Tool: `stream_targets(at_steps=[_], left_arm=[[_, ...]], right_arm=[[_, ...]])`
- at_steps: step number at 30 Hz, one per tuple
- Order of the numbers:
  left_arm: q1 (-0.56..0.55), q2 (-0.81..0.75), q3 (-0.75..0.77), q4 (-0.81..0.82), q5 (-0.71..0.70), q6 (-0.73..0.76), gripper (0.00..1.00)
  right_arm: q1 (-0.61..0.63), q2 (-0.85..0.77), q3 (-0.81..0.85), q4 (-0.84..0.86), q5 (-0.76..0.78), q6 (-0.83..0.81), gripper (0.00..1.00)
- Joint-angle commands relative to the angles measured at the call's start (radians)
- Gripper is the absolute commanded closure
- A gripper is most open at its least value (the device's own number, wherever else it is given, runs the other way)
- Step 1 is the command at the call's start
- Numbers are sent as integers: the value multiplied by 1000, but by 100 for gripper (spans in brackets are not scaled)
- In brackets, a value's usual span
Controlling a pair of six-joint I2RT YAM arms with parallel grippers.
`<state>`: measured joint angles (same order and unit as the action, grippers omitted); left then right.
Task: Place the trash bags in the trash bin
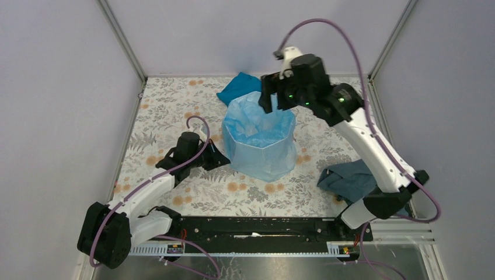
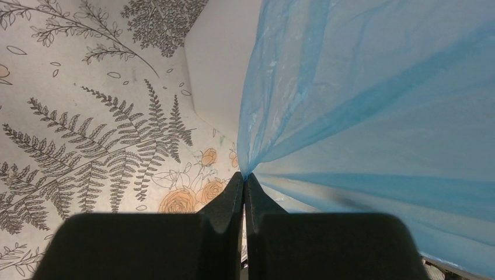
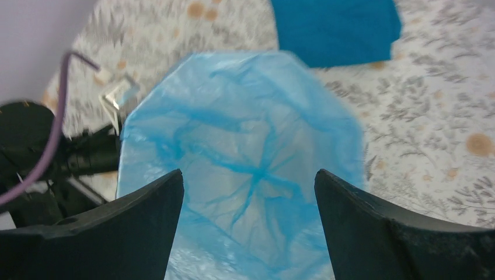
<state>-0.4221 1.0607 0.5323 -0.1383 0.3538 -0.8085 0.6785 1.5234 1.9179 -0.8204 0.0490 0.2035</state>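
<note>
The trash bin (image 1: 264, 168) stands mid-table, lined with the light-blue trash bag (image 1: 257, 125), whose film drapes over the rim and down the outside. Low at the bin's left side, my left gripper (image 1: 217, 158) is shut on a pinch of the bag. In the left wrist view the film (image 2: 362, 93) fans out taut from the closed tips (image 2: 244, 175), beside the bin's white wall (image 2: 216, 70). My right gripper (image 1: 274, 102) hovers open over the bin's far rim. Its wrist view looks down between the spread fingers (image 3: 248, 175) into the lined bag (image 3: 245, 134); nothing is held.
A folded teal cloth (image 1: 238, 87) lies just behind the bin, also visible in the right wrist view (image 3: 335, 29). A grey-blue cloth (image 1: 350, 178) sits by the right arm's base. Enclosure walls and metal posts close in on three sides; a black rail (image 1: 257, 227) runs along the front.
</note>
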Motion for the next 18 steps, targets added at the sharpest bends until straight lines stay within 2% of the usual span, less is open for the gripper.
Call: stream_targets(at_steps=[1,4,6,12,15,18], left_arm=[[-2,-59,15,26,-19,18,96],[-3,-66,23,13,-22,29,95],[-3,-67,23,17,-18,28,95],[-3,-65,27,22,-6,23,95],[-3,-82,28,19,-7,16,95],[-3,-91,32,14,-5,15,95]], right_arm=[[128,153,80,-256,48,-43,11],[193,194,81,-337,65,-12,13],[232,180,19,-337,92,8,14],[238,167,-142,-212,110,55,17],[236,170,-227,-74,104,58,9],[230,208,-170,-57,141,64,7]])
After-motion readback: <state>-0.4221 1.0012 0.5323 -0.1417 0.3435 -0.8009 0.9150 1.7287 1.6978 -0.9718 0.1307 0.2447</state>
